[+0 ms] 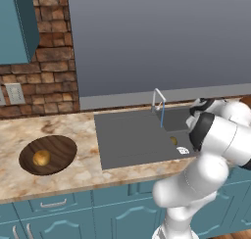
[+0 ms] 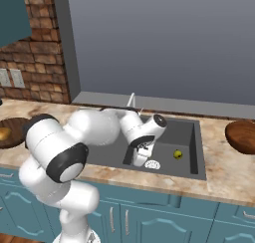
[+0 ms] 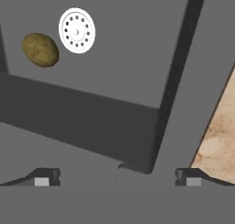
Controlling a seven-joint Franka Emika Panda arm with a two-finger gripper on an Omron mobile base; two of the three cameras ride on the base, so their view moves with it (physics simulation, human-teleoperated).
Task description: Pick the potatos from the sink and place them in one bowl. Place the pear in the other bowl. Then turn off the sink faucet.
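On the far left, the wide dark brown wood-grain bowl point(image 1: 48, 155) on the marbled counter point(image 1: 73, 125) already holds the golden-orange potato point(image 1: 41, 158). Further right, in the dark grey rectangular sink point(image 1: 132, 137), the small dull olive-green potato point(image 3: 41, 49) lies on the well's floor just beside the white perforated drain disc point(image 3: 77, 30). The two-finger gripper point(image 3: 117, 177) hangs above the sink's edge, jaws spread wide and empty. The potato is probably firm, light and prone to rolling, so pinching across its narrower middle seems safest.
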